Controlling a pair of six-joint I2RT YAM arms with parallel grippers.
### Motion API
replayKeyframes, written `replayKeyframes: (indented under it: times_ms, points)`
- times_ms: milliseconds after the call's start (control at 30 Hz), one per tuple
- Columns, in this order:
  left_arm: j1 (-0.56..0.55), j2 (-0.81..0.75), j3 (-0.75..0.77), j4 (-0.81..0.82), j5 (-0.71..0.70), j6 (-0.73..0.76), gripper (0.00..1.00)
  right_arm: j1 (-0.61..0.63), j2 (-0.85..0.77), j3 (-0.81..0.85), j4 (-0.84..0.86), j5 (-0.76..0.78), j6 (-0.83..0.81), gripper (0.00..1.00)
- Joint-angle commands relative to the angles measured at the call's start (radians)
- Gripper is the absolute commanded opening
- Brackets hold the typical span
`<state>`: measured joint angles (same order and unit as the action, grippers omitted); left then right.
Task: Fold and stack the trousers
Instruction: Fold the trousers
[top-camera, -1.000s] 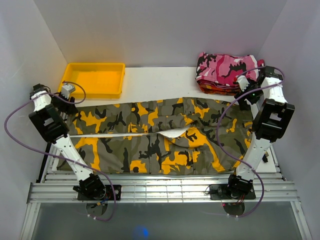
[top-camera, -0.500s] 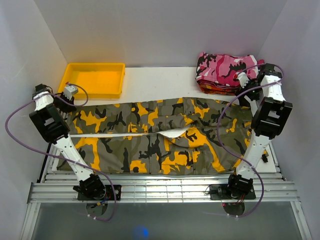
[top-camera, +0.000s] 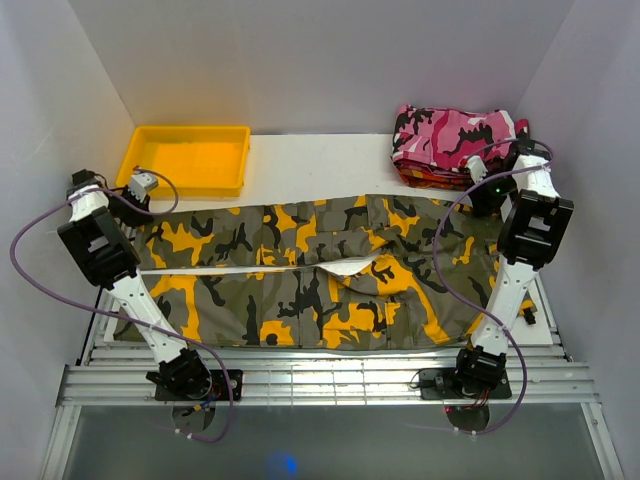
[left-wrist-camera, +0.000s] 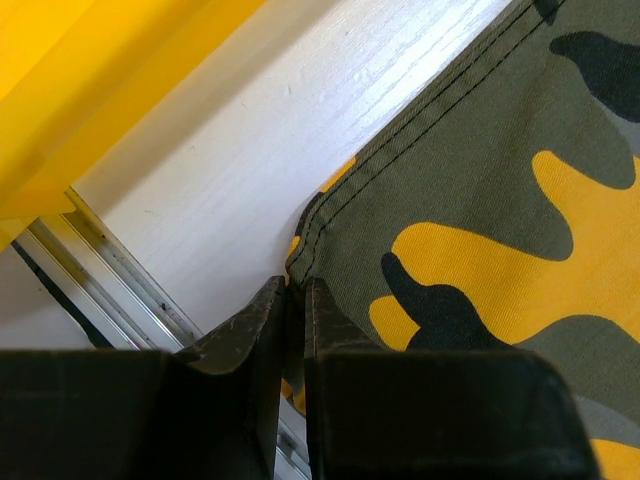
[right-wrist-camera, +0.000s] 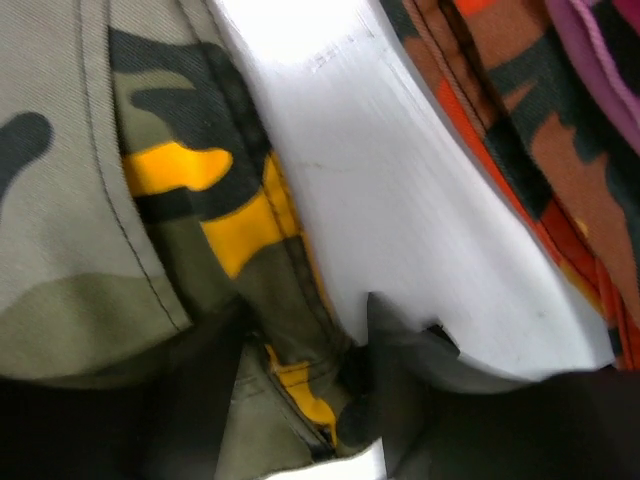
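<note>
**Top external view: trousers (top-camera: 300, 280) spread flat, action at both far corners**

Ok so in the left wrist view, the left gripper (left-wrist-camera: 293, 292) has its jaws pressed nearly together. They're pinching the stitched hem corner of the trousers, and you can see a sliver of cloth between them. Just past the jaws is bare white table (left-wrist-camera: 300, 130). Beyond that, up and to the left of them, is the wall of the yellow tray (left-wrist-camera: 90, 90). From above you look straight onto the tray's yellow floor.

The right gripper (right-wrist-camera: 305, 325) is a different story. Its jaws are spread, one finger on either side of the bunched waist edge, with cloth sitting in the gap. The picture's blurry, so I can't tell if they're actually biting yet. Beyond these jaws and to their right, across a strip of white table, lies the orange-red garment (right-wrist-camera: 520, 150). From above, the pink camouflage garment (top-camera: 455, 135) sits folded on top of it.

The trousers run from the left jaws (leg ends) to the right jaws (waist). Both legs lie side by side, with a white strip showing between them.
</note>
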<state>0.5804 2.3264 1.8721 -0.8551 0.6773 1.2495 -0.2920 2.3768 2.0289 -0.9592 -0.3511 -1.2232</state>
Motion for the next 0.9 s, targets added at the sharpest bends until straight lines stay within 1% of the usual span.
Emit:
replayKeyframes:
  times_ms: [0, 33, 67, 167, 200, 233, 300, 333, 400, 433, 533, 700, 800, 833, 867]
  points:
    - [-0.002, -0.002, -0.045, -0.081, -0.029, -0.027, 0.0, 0.007, 0.067, 0.02, -0.012, 0.052, -0.121, 0.44]
    - [-0.001, -0.005, -0.034, -0.07, -0.021, -0.041, 0.0, 0.007, 0.061, 0.022, -0.012, 0.054, -0.118, 0.14]
    - [-0.001, -0.012, -0.025, -0.062, -0.01, -0.076, 0.0, 0.007, 0.041, 0.025, -0.009, 0.054, -0.116, 0.08]
    - [-0.002, -0.021, 0.018, -0.022, 0.044, -0.139, 0.0, 0.007, -0.017, 0.025, 0.029, 0.046, -0.092, 0.08]
    - [-0.002, -0.027, 0.028, 0.003, 0.051, -0.21, 0.0, 0.004, -0.031, 0.027, 0.048, 0.044, -0.07, 0.08]
    - [-0.004, -0.029, 0.039, 0.052, 0.06, -0.246, 0.0, 0.004, -0.047, 0.027, 0.069, 0.046, -0.058, 0.08]
    - [-0.002, -0.042, 0.07, 0.083, 0.074, -0.295, 0.0, 0.001, -0.082, 0.027, 0.12, 0.037, -0.044, 0.08]
    - [0.001, -0.056, 0.067, 0.126, 0.099, -0.309, 0.0, -0.001, -0.094, 0.022, 0.134, 0.031, -0.032, 0.08]
    - [0.006, -0.096, 0.006, 0.189, 0.12, -0.344, 0.0, -0.009, -0.139, -0.01, 0.186, 0.015, -0.015, 0.08]
    - [0.007, -0.143, -0.02, 0.258, 0.125, -0.354, 0.0, -0.01, -0.157, -0.025, 0.207, 0.011, 0.01, 0.08]
    - [0.021, -0.234, -0.114, 0.333, 0.156, -0.358, 0.0, -0.025, -0.227, -0.083, 0.241, -0.025, 0.022, 0.08]
    - [0.073, -0.35, -0.224, 0.41, 0.231, -0.364, 0.0, -0.058, -0.379, -0.209, 0.312, -0.095, 0.022, 0.08]
    - [0.101, -0.453, -0.303, 0.432, 0.267, -0.318, 0.0, -0.081, -0.459, -0.291, 0.316, -0.15, -0.007, 0.08]
    - [0.108, -0.479, -0.362, 0.442, 0.277, -0.306, 0.0, -0.084, -0.499, -0.346, 0.318, -0.153, -0.022, 0.08]
    - [0.116, -0.53, -0.39, 0.45, 0.283, -0.288, 0.0, -0.091, -0.52, -0.375, 0.321, -0.152, -0.036, 0.08]
